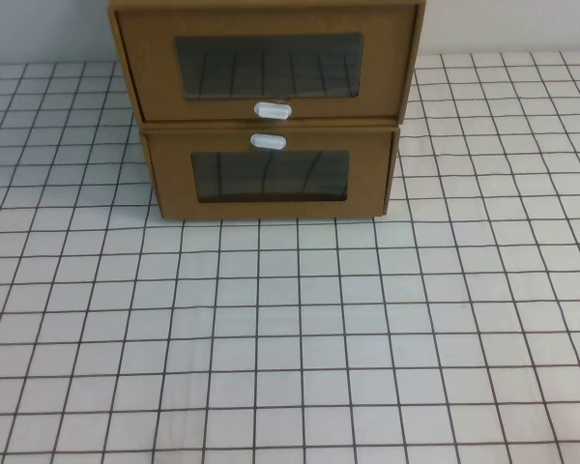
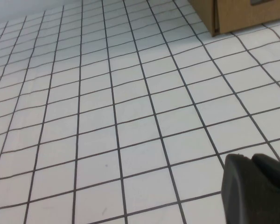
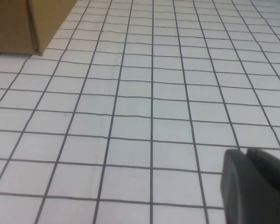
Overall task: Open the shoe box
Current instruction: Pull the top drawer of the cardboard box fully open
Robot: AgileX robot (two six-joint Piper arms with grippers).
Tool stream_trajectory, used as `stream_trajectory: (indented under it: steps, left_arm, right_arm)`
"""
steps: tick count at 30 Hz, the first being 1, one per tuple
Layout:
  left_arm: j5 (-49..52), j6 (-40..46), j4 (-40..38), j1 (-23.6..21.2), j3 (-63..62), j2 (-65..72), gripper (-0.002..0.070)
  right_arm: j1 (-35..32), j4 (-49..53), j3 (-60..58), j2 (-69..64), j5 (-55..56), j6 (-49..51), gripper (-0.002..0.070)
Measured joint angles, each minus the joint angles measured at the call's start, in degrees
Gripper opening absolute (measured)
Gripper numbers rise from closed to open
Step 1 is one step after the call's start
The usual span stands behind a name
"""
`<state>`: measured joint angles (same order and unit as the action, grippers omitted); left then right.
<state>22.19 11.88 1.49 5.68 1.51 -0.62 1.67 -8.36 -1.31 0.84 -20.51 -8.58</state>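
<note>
Though cropped (tips only), left gripper (image 2: pixel 251 157) and right gripper (image 3: pixel 246 151) hover closed over table (image 1: pixel 290 338)

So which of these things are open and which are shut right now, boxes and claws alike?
Top box: shut.
Bottom box: shut.
Left gripper: shut, empty, over the table, short of the boxes.
Right gripper: shut, empty, over the table, short of the boxes.

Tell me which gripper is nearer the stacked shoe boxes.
Left, seemingly. The left gripper is in front of the shoe boxes, off their left corner; the right gripper is farther out sideways, off their right corner.
</note>
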Motion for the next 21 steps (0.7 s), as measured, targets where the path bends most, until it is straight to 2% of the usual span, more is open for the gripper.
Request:
stream_trajectory:
  steps: [16, 21]
  left_arm:
    - [-0.08, 0.0, -0.34, 0.0, 0.0, 0.0, -0.0002]
    - [-2.36, -1.78, -5.53, 0.0, 0.0, 0.0, -0.0002]
  right_arm:
    - [0.0, 0.0, 0.0, 0.0, 0.0, 0.0, -0.0014]
    - [0.0, 0.0, 0.0, 0.0, 0.0, 0.0, -0.0013]
